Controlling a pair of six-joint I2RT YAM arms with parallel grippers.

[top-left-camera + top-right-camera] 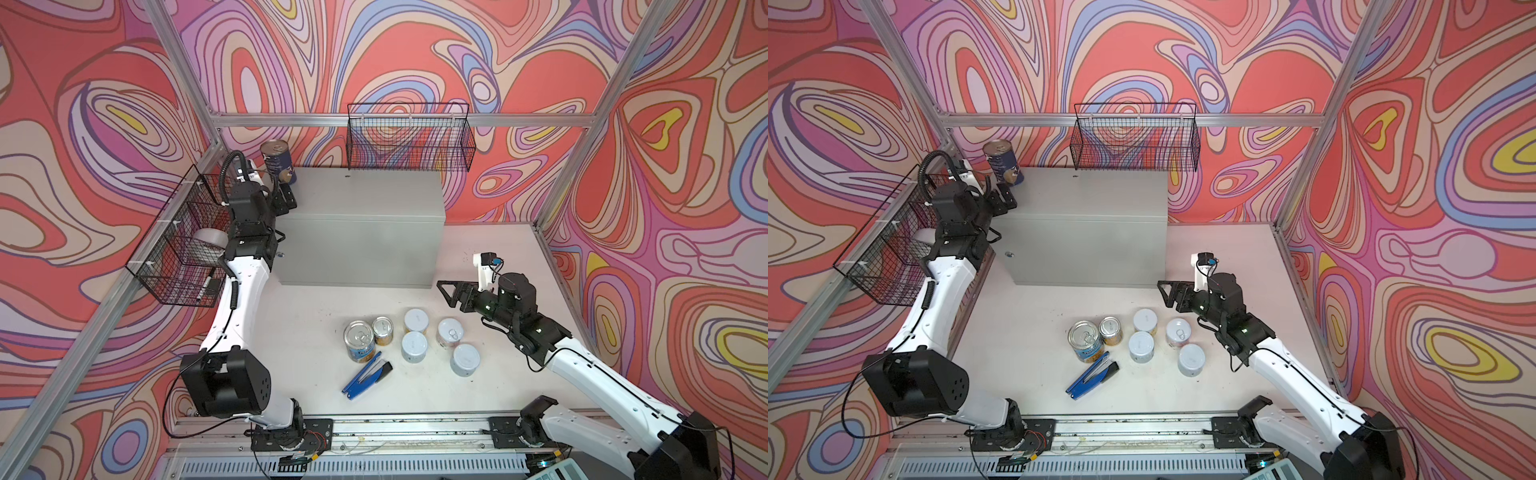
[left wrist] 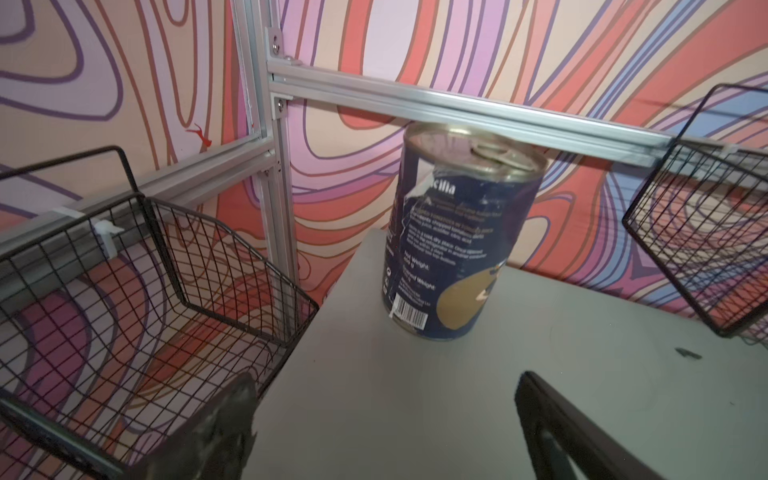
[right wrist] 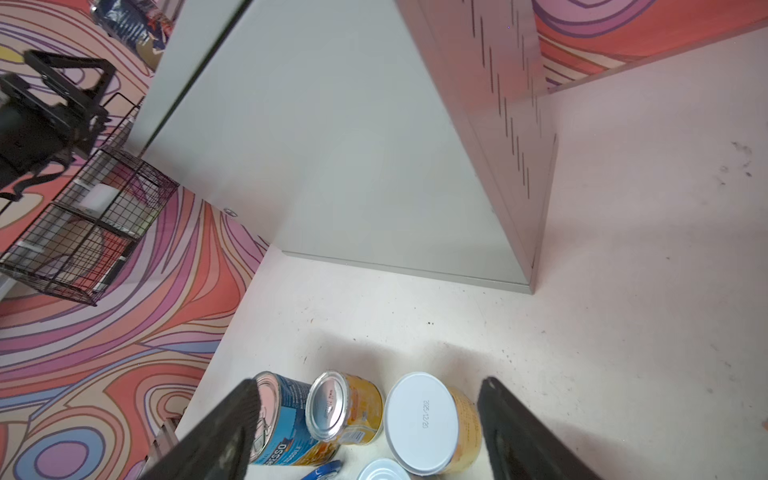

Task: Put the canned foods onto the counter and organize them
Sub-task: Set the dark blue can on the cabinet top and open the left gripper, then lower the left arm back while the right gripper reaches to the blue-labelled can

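A dark blue can [image 1: 279, 162] [image 1: 1003, 162] [image 2: 457, 249] stands upright on the back left corner of the grey counter [image 1: 365, 208] [image 1: 1092, 216] [image 2: 457, 395]. My left gripper [image 1: 284, 195] [image 1: 1000, 197] [image 2: 384, 382] is open just in front of it, apart from it and holding nothing. On the table before the counter stand a blue-labelled can [image 1: 359, 340] [image 3: 286, 419], a small yellow-orange can [image 1: 382, 330] [image 3: 345, 409] and several white-lidded cans [image 1: 416, 320] [image 3: 419, 419]. My right gripper [image 1: 445, 295] [image 1: 1165, 293] [image 3: 370, 386] hovers open above and to the right of them, empty.
A blue stapler [image 1: 368, 376] lies in front of the cans. One black wire basket [image 1: 409, 137] hangs on the back wall above the counter. Another basket [image 1: 183, 245] on the left wall, holding a silver tape roll [image 1: 210, 241], sits close beside my left arm.
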